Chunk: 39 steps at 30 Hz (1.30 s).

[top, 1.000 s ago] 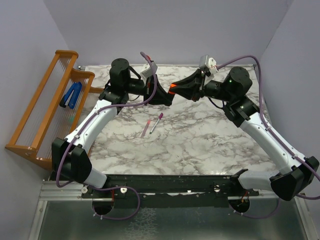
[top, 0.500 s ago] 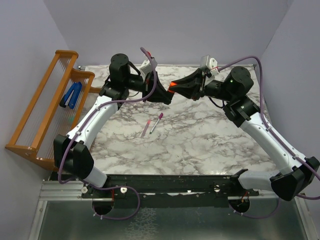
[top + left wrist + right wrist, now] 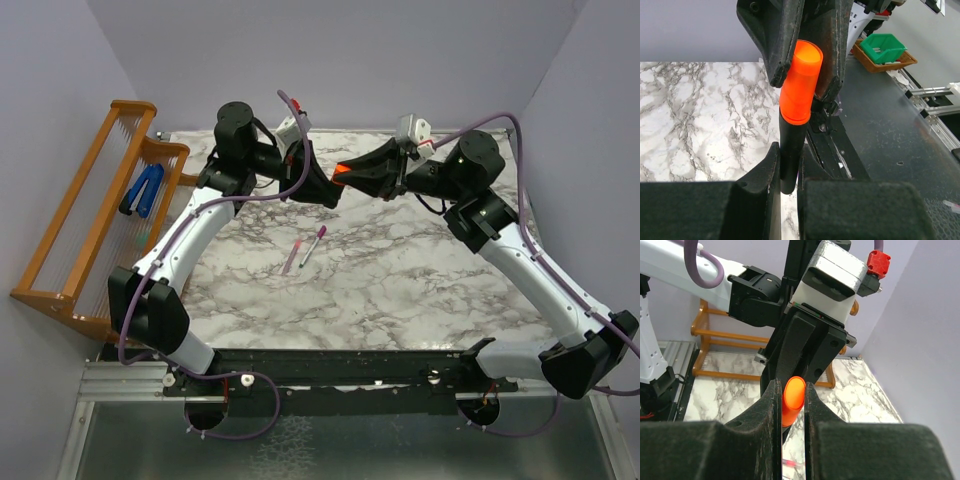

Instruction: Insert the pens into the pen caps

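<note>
Above the far middle of the marble table [image 3: 400,290], my two grippers meet tip to tip. My left gripper [image 3: 322,188] [image 3: 788,150] is shut on the black marker [image 3: 790,160]. The bright orange pen cap [image 3: 341,172] [image 3: 800,82] [image 3: 792,400] sits over the marker's far end. My right gripper [image 3: 352,176] [image 3: 791,385] is shut on that cap, one finger on each side. On the table lie a dull pink pen [image 3: 290,259] and a thin white pen [image 3: 311,249] whose far end is magenta-purple.
A wooden rack [image 3: 90,215] stands along the table's left edge with a blue clip-shaped object [image 3: 143,190] on it. Purple walls close in the back and both sides. A green bin [image 3: 883,47] shows beyond the table in the left wrist view.
Both grippers, still joined at the orange cap, have risen slightly. The left arm's upper joint has swung a little left. The pens on the table have not moved.
</note>
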Motion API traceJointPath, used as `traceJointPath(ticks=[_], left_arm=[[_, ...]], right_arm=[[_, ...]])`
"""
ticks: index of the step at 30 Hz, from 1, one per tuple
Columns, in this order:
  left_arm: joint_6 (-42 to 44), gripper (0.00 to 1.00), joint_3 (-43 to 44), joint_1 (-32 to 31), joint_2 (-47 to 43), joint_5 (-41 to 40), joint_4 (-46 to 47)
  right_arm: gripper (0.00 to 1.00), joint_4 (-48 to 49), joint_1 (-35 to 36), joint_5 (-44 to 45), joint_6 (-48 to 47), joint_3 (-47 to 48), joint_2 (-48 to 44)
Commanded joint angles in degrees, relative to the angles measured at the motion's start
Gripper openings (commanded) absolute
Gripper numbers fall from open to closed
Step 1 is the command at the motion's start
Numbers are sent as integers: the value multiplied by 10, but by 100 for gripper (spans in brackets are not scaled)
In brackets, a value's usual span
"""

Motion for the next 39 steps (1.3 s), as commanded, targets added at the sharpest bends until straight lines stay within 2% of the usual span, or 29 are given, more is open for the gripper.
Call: traceJointPath(ticks=[1,12,24,39], left_arm=[[-65,0,124,-12,-44,-53,129],[-66,0,122,-12,-53,-45,129],[-61,0,138,-12,-65,-65,131],[-67,0,138,-12,-93,-93,155]], right_arm=[[1,-381,43,-117,-40,-107,109],[1,-377,46,-104,-38,-138,117],[1,-318,51,-93,-3,-197,126],[1,-298,59,-88,11,-209,149]])
